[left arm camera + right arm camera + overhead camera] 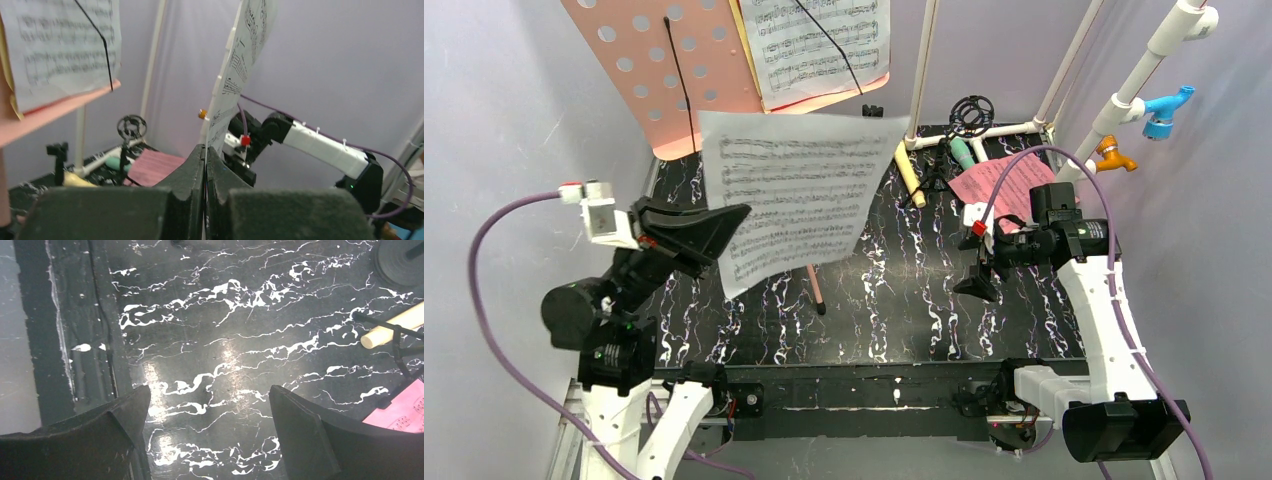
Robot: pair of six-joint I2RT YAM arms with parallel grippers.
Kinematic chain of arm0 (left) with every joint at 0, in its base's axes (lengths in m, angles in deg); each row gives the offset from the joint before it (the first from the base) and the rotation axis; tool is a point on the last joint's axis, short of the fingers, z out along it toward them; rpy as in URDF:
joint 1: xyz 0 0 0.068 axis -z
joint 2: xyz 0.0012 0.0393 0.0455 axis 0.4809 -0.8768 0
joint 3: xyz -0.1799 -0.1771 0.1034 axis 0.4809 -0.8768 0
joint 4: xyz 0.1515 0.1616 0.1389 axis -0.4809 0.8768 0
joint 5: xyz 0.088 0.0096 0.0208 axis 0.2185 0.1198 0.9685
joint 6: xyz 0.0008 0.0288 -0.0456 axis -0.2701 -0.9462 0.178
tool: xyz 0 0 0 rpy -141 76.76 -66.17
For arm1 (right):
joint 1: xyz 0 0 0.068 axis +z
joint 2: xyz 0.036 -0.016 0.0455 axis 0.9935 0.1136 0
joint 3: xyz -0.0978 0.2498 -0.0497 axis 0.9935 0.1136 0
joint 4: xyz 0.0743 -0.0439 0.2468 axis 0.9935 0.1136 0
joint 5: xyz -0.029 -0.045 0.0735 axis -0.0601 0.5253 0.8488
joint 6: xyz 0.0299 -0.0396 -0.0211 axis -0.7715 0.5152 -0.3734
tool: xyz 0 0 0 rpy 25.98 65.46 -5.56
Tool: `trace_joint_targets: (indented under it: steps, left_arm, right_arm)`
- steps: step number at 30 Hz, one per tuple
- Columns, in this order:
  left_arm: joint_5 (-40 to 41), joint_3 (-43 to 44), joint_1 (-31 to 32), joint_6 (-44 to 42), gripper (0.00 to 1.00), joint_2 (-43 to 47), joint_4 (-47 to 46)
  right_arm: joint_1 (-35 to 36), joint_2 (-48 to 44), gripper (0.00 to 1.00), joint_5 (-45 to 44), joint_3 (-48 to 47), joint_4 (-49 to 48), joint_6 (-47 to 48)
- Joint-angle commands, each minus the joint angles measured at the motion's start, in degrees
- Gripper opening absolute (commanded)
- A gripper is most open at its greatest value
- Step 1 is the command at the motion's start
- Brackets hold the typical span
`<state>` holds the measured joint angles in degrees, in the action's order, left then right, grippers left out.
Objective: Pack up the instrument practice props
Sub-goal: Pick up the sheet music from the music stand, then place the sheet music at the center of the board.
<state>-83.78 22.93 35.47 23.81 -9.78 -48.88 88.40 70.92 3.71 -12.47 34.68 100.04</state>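
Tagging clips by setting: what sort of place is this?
Likely a walled lab robot cell staged for music practice: black marbled table, pink perforated music board, white music sheet pinched in the left gripper.

No words or numbers can be read; the white music sheet (pixel 799 200) bears only printed notation

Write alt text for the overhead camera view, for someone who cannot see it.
Seen from above, the left gripper pinches a white music sheet in the air over a black marbled table. The right gripper hangs open and empty near a pink sheet; a pink perforated board stands at the back.
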Motion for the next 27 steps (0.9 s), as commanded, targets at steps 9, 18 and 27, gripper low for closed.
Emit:
trace_joint_targets:
  steps: [9, 18, 27]
  left_arm:
    - [-5.84, -18.96, 7.28, 0.43, 0.00, 6.19, 0.93]
    - [-3.50, -28.96, 20.42, -6.46, 0.00, 4.34, 7.25]
    - [14.79, -29.28, 41.62, -20.93, 0.00, -4.94, 15.73]
  right_arm:
    - [-2.89, 1.24, 0.98, 8.25, -4.62, 7.91, 0.74]
    - [-3.16, 4.02, 0.98, 7.96, -5.33, 8.70, 2.14]
    - [-3.00, 4.44, 0.99, 7.44, -3.30, 9.74, 4.31]
